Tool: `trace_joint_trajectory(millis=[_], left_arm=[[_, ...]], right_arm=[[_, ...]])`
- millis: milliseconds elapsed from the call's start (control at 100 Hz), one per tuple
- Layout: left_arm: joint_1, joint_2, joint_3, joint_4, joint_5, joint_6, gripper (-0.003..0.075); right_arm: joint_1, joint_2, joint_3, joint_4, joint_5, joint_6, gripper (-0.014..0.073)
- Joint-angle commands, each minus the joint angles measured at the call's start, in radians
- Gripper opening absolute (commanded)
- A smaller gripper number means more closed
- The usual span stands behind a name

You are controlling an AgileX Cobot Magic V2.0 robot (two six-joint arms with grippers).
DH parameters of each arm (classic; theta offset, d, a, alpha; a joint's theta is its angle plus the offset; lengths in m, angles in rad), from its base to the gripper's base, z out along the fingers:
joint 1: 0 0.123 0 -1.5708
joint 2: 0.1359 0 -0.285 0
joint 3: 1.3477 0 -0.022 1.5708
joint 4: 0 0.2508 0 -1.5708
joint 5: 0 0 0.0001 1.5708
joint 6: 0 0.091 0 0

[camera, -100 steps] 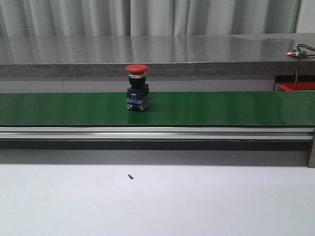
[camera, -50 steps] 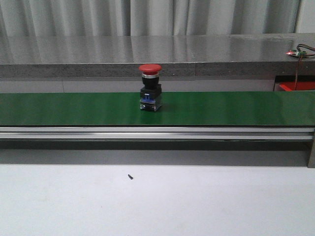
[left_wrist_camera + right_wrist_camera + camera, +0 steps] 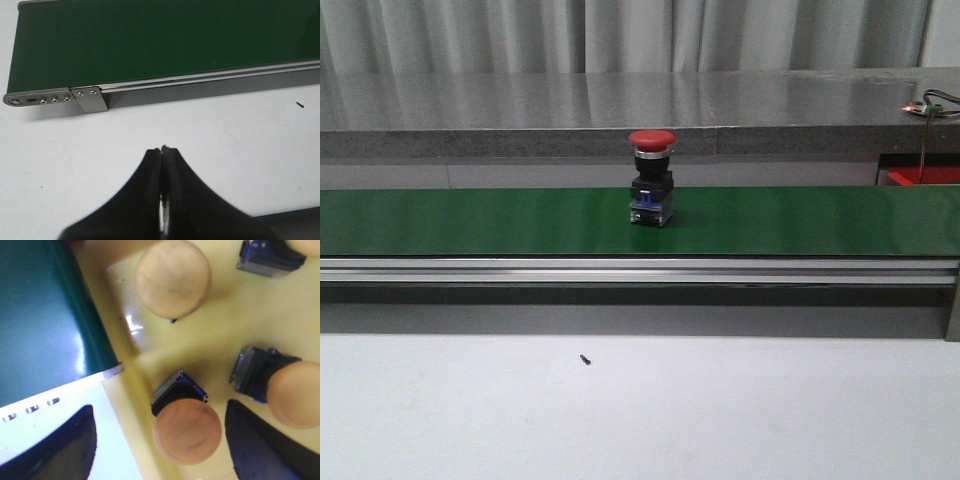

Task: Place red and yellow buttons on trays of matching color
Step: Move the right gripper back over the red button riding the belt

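Red button (image 3: 652, 190) stands upright on the green conveyor belt (image 3: 470, 220), near the front view's centre, with neither arm reaching it; the step in hand looks like waiting for a pickup. Left gripper (image 3: 165, 150) hangs clenched and empty over the white table (image 3: 240, 150); right gripper (image 3: 157, 440) hangs spread over the yellow tray (image 3: 225, 335), a yellow button (image 3: 186, 432) between its fingers; next, the right gripper must close and grasp that yellow button.

Even bright light; right wrist view blurred, glare on yellow tray (image 3: 135, 322).
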Motion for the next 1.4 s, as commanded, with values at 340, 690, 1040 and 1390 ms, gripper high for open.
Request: trace_joint_trajectory(millis=[340, 690, 1040, 1390], left_arm=[[-0.008, -0.002, -0.024, -0.019, -0.052, -0.003, -0.0020], [-0.008, -0.002, -0.024, -0.019, -0.052, -0.003, -0.0020], [-0.008, -0.002, -0.024, -0.019, -0.052, -0.003, -0.0020], [-0.008, -0.002, -0.024, -0.019, -0.052, -0.003, -0.0020]], right_arm=[[0.164, -0.129, -0.159, 0.033, 0.115, -0.105, 0.0540], [0.432, -0.056, -0.393, 0.097, 0.204, -0.150, 0.0540], [0.589, 0.118, -0.608, 0.097, 0.263, -0.147, 0.0540], [0.655, 0.272, -0.775, 0.104, 0.304, -0.016, 0.0540]])
